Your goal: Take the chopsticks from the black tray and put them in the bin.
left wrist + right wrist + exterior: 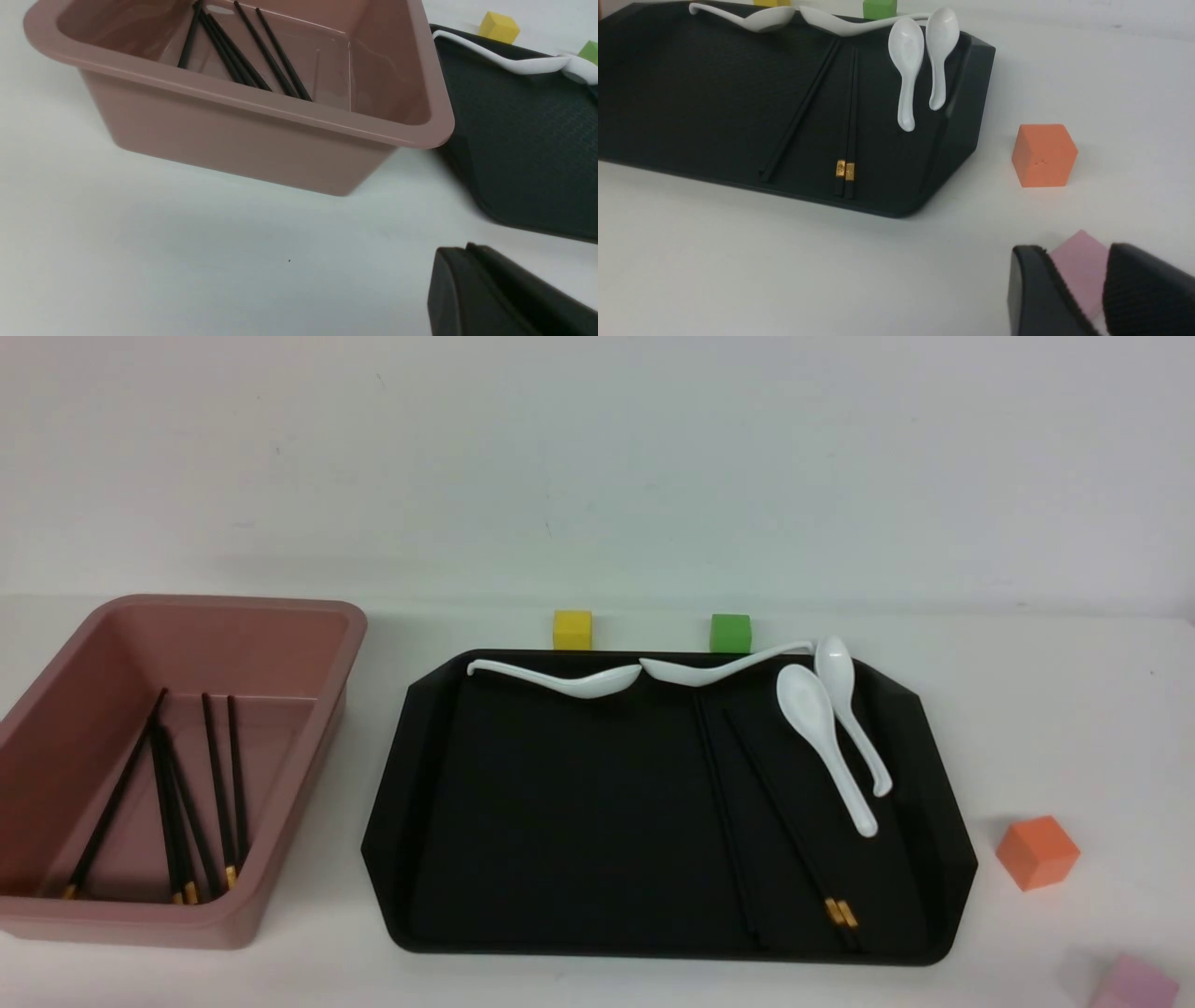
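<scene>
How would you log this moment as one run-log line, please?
bin: six chopsticks inside | black tray: four left | grippers: off tray

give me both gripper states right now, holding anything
Left gripper: fingers together, shut, holding nothing.
Right gripper: open, holding nothing; the pink block shows through the gap.

A pink bin [280, 784] on the left of the white counter [1055, 709] holds six black chopsticks [191, 803]. Just beside it, a black tray [560, 821] carries four more chopsticks [766, 812] and four white spoons [826, 737]. Yellow [572, 629] and green [730, 633] blocks sit behind the tray; orange [1036, 851] and pink [1134, 984] blocks lie to its right.
</scene>
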`<state>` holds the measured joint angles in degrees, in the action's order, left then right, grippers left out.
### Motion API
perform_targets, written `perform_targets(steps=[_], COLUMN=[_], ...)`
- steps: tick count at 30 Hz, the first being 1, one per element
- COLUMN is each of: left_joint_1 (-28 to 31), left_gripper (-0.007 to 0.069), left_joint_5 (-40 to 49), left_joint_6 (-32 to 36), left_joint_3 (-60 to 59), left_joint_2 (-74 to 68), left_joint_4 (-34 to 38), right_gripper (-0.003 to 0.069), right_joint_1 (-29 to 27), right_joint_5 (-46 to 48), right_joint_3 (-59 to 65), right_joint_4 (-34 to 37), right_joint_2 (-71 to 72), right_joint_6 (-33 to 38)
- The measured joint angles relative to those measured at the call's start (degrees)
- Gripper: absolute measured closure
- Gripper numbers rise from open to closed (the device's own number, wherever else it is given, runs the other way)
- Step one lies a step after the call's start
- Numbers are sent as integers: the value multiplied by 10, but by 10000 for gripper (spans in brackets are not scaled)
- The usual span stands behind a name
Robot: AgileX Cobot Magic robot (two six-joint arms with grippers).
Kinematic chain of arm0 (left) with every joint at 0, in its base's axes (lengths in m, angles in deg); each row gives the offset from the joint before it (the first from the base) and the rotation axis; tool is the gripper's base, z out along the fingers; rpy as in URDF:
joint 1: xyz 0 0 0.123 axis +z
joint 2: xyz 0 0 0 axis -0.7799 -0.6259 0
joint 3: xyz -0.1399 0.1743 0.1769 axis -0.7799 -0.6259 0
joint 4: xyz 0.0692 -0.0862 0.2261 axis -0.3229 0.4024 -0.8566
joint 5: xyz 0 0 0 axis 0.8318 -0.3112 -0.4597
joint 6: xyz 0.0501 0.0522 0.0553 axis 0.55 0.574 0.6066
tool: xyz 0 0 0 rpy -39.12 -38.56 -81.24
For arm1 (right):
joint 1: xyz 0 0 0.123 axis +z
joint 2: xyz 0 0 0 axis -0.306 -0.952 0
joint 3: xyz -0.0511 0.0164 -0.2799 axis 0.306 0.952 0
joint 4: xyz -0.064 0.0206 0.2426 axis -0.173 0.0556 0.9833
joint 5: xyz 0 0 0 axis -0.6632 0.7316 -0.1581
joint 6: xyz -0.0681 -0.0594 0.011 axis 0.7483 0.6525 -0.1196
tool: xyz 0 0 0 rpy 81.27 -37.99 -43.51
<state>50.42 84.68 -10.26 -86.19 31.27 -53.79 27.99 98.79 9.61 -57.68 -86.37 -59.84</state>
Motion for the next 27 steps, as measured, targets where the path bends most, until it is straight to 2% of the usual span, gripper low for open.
perform_targets(steps=[27], left_joint_1=[0], left_gripper=[589], left_joint_5=[0], left_joint_6=[0], left_joint_3=[0], left_joint_2=[0], left_joint_4=[0], right_gripper=[419], right_joint_1=[0], right_joint_5=[0], right_joint_3=[0], right_joint_4=[0], right_joint_2=[0], right_joint_6=[0])
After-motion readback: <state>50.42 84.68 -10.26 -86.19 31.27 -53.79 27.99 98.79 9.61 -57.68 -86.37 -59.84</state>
